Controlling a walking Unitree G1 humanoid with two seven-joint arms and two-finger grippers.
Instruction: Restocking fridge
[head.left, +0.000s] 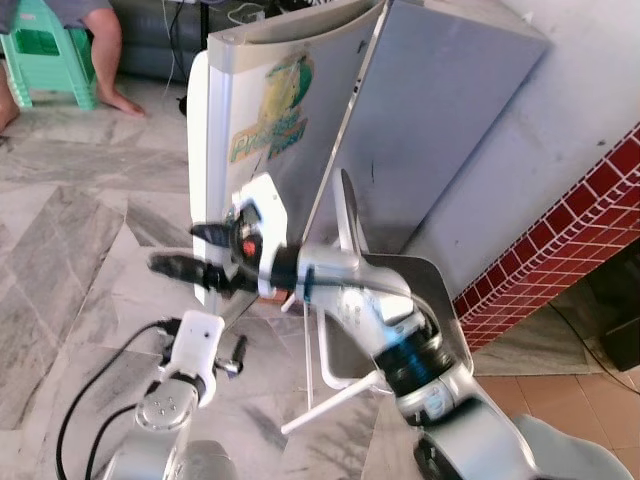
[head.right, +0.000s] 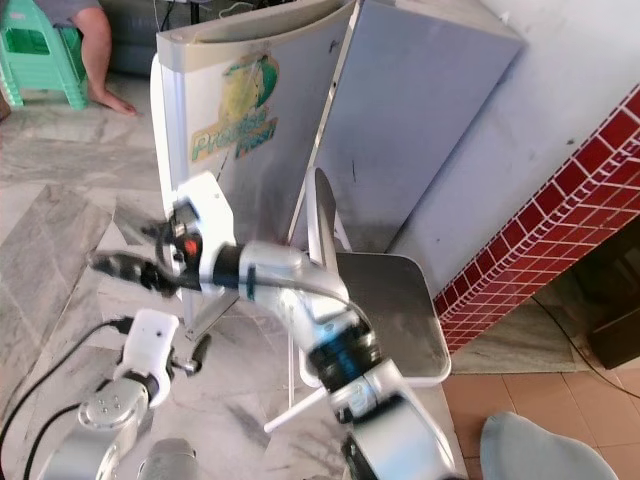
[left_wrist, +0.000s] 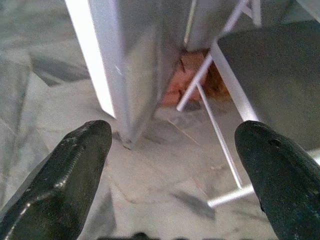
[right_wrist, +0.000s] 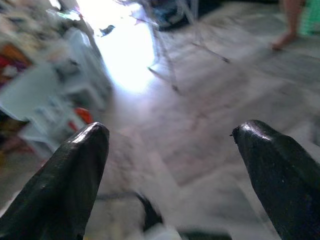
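Your right hand (head.left: 185, 250) is raised beside the fridge (head.left: 300, 130) door edge, fingers spread, empty. Your left hand (left_wrist: 170, 170) sits low over the floor (head.left: 70, 250), also spread.

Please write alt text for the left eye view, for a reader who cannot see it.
The robot's right gripper reaches, open and empty, across the front of a small fridge with its door ajar. A white-framed folding chair stands beside it on the marble floor.
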